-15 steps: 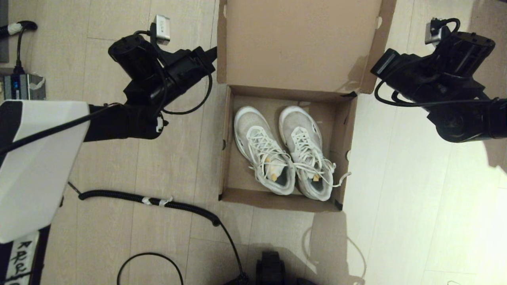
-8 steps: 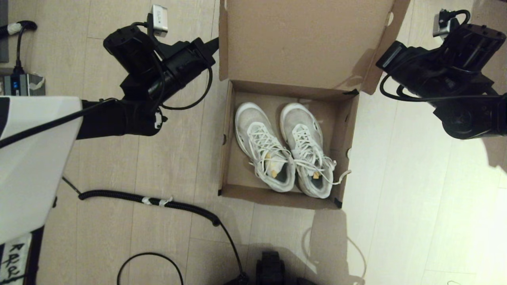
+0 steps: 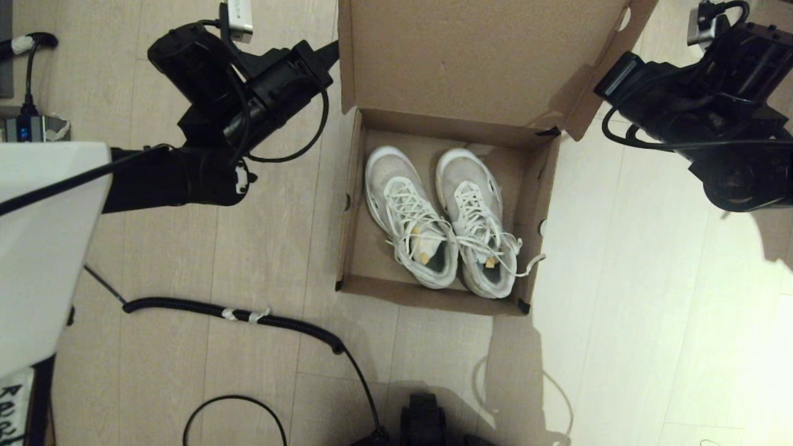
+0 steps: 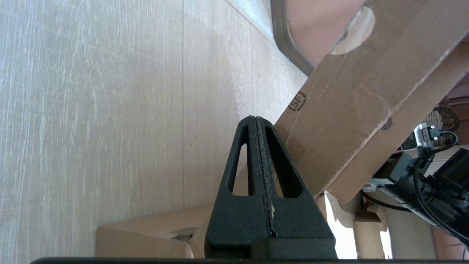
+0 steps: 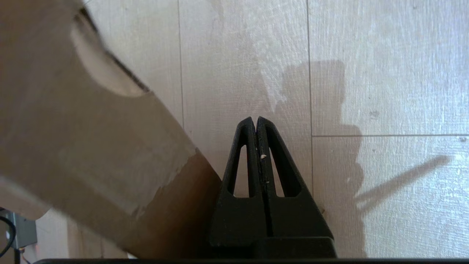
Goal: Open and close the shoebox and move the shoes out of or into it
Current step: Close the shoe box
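Mesh shoes [image 3: 443, 217] fill the cardboard shoebox [image 3: 350, 204] (lid raised); both grippers' ribbed fingers [image 4: 256, 146] together.

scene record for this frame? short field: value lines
shoebox: open on the floor, lid raised at the far side
shoes: white pair inside the box, side by side, toes toward the lid
left gripper: shut, empty, beside the lid's left flap
right gripper: shut, empty, beside the lid's right flap
floor: pale wood planks
cable: black coiled cable on the floor near the robot, left of the box
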{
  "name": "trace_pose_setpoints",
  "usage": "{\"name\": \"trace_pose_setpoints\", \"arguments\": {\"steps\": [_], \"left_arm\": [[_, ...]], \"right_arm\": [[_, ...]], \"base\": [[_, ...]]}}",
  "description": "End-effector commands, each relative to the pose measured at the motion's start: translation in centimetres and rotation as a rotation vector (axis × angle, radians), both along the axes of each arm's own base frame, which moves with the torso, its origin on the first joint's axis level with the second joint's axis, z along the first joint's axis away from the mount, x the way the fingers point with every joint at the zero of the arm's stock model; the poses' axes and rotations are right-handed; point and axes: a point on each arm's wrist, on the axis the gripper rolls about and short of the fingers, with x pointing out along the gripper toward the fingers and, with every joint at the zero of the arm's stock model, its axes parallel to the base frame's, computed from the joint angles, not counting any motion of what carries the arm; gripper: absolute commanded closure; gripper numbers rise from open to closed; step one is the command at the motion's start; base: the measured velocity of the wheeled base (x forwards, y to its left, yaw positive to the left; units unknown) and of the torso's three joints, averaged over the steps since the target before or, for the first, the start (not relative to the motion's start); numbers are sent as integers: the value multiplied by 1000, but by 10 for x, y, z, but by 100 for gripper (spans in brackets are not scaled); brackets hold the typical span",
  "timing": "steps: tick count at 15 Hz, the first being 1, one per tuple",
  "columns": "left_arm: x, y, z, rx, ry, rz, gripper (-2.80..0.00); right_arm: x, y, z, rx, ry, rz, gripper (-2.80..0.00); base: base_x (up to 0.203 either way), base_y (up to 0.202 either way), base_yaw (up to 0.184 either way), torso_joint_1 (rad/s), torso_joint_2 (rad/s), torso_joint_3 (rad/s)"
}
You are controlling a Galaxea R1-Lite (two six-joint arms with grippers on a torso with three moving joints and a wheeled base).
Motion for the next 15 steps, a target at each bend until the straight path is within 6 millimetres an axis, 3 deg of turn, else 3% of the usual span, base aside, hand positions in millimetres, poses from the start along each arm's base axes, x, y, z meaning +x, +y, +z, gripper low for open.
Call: {"name": "trace_pose_setpoints", "arguments": {"steps": [1, 15], "left_arm": [[-4, 1, 5, -3, -12, -7, 0], [-13, 5, 8, -33, 40, -28, 0]], "right_arm": [[-5, 0, 6, 3, -17, 5, 0], [-20, 3, 17, 20, -20, 24, 0]], "base": [[0, 0, 0, 0, 0, 0], [0, 0, 0, 0, 0, 0]]}}
